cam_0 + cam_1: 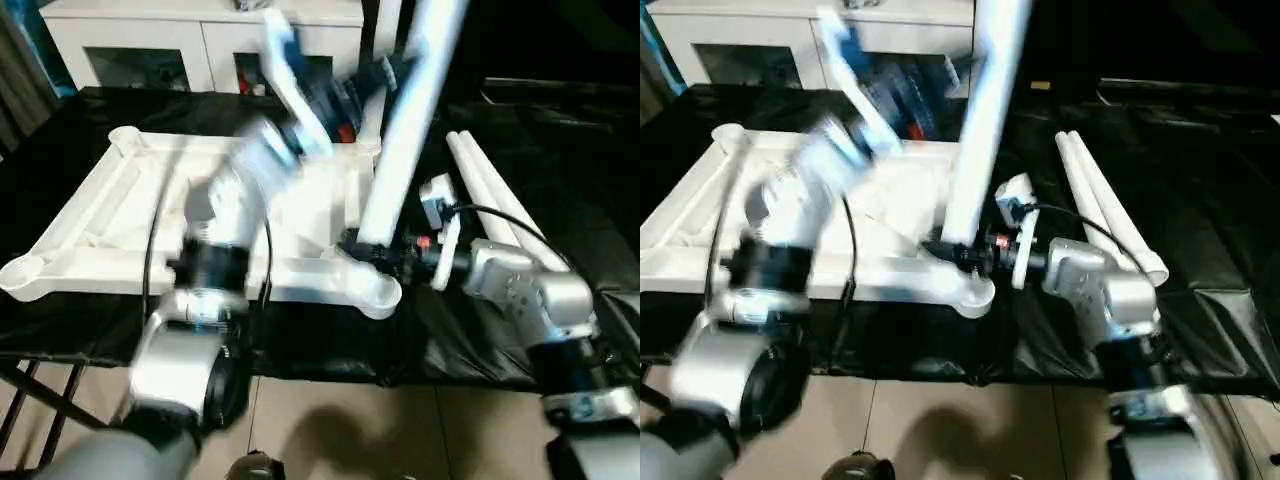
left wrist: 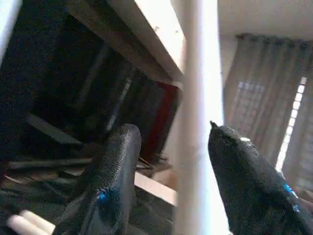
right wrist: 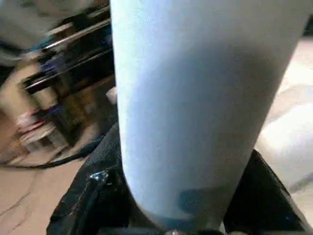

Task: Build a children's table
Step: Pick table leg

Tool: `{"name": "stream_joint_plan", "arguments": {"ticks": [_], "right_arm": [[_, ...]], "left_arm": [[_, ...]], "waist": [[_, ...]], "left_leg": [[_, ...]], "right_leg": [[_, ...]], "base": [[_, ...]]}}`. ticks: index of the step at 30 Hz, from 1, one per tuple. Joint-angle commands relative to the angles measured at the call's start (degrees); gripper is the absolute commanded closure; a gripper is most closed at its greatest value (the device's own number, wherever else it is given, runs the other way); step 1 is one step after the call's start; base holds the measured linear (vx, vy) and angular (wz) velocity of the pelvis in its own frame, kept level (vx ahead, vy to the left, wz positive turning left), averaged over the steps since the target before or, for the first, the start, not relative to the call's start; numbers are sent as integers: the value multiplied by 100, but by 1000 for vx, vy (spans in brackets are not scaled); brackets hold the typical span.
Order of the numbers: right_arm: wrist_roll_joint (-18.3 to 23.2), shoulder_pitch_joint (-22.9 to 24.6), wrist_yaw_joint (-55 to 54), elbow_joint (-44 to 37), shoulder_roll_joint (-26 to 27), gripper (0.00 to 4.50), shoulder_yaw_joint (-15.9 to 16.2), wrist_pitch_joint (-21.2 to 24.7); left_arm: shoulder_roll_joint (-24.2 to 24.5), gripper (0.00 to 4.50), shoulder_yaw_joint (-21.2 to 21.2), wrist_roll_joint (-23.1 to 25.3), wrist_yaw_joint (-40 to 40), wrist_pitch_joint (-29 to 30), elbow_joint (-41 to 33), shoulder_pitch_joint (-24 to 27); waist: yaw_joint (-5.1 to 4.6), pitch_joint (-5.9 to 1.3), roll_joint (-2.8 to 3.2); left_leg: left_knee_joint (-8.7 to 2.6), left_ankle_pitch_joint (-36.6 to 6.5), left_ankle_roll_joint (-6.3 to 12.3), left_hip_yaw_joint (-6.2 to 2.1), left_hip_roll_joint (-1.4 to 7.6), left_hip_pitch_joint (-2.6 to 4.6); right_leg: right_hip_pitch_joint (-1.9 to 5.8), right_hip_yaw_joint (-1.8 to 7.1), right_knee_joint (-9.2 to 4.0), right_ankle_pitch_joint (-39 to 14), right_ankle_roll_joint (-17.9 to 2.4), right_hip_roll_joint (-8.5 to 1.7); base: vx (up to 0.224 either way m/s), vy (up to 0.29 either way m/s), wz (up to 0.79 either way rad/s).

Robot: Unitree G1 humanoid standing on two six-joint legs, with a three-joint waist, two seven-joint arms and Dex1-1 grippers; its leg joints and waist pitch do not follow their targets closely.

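Note:
The children's table top lies upside down on a black-covered surface, ribs and round corner sockets facing up. One white leg is held a little tilted above the near right corner socket. My right gripper is shut on that leg's base, and the leg sits tight between its black fingers. My left arm reaches across the top to the upper part of the same leg. My left gripper stands open, its fingers either side of this leg.
Two more white legs lie side by side on the black cover right of the top. A white glass-door cabinet stands behind. The surface's front edge and tiled floor are close below my arms.

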Motion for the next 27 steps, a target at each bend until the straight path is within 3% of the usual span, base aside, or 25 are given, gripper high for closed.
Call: {"name": "stream_joint_plan", "arguments": {"ticks": [1,3,4,5,6,8,11,14,17,20,22,25,27], "right_arm": [[-208,13,-581,158,101,257,-292,-436],[-468,73,-1293,288,241,257,-502,-786],[-469,73,-1297,288,241,257,-503,-788],[-615,125,-1628,309,268,257,-569,-961],[-624,127,-1647,310,268,257,-571,-966],[-815,213,-1992,278,258,257,-579,-1057],[-828,244,-2065,241,278,257,-599,-1074],[-946,435,-2136,66,312,257,-550,-1237],[-990,497,-2129,57,294,257,-476,-1291],[-1015,528,-2139,23,280,257,-414,-1294],[-1035,555,-2120,-21,264,257,-376,-1270],[-1060,583,-2109,-61,258,257,-349,-1260],[-1099,602,-2080,-84,257,257,-321,-1255]], "left_arm": [[232,194,-137,282,-286,-184,211,20],[715,194,-894,1040,-945,-566,332,337],[719,194,-900,1045,-949,-569,333,339],[1030,194,-1446,1557,-1346,-937,444,580],[1044,194,-1469,1579,-1365,-957,452,591],[1410,194,-2075,2117,-1924,-1394,725,889],[1495,194,-2217,2248,-2060,-1526,827,964],[1794,194,-2872,2877,-2711,-2190,1417,1235],[1845,231,-3076,3147,-2830,-2514,1825,1218],[1861,237,-3160,3256,-2958,-2664,2113,1161],[1867,267,-3223,3387,-2938,-2822,2319,1111],[1879,275,-3318,3549,-2862,-3012,2585,1036],[1876,312,-3345,3662,-2818,-3146,2825,967]], "waist": [[-11,-482,-65],[-32,-489,-35],[-32,-490,6],[-47,-493,-5],[-48,-504,8],[-40,-515,29],[-42,-521,34],[-46,-493,40],[-74,-488,37],[-110,-488,50],[-133,-492,51],[-163,-489,49],[-172,-488,44]], "left_leg": [[-388,-913,87,-190,319,168],[-409,-894,-2,-195,323,191],[-414,-898,-16,-193,323,198],[-426,-892,-47,-191,333,206],[-425,-862,-66,-184,330,207],[-426,-794,-73,-180,322,205],[-428,-914,-89,-172,333,194],[-454,-1153,-112,-173,331,205],[-469,-1325,-209,-179,345,215],[-477,-1405,-233,-189,348,217],[-473,-1385,-209,-185,350,215],[-467,-1350,-145,-182,339,204],[-458,-1344,-124,-174,339,206]], "right_leg": [[269,253,-453,-1044,-1247,-421],[258,260,-434,-1023,-1155,-398],[252,262,-440,-1018,-1132,-395],[253,263,-434,-912,-1114,-383],[251,270,-405,-783,-1090,-375],[261,270,-386,-525,-1117,-376],[279,265,-353,-359,-1300,-402],[264,275,-412,-711,-1218,-408],[264,285,-419,-925,-1201,-433],[258,283,-419,-931,-1255,-437],[258,281,-403,-765,-1336,-431],[269,280,-399,-658,-1380,-429],[272,284,-401,-662,-1411,-437]], "base": [[0,0,0],[0,0,0],[0,0,0],[0,0,0],[0,0,0],[0,0,0],[0,0,0],[0,0,0],[0,0,0],[0,0,0],[0,0,0],[0,0,0],[0,0,0]]}}
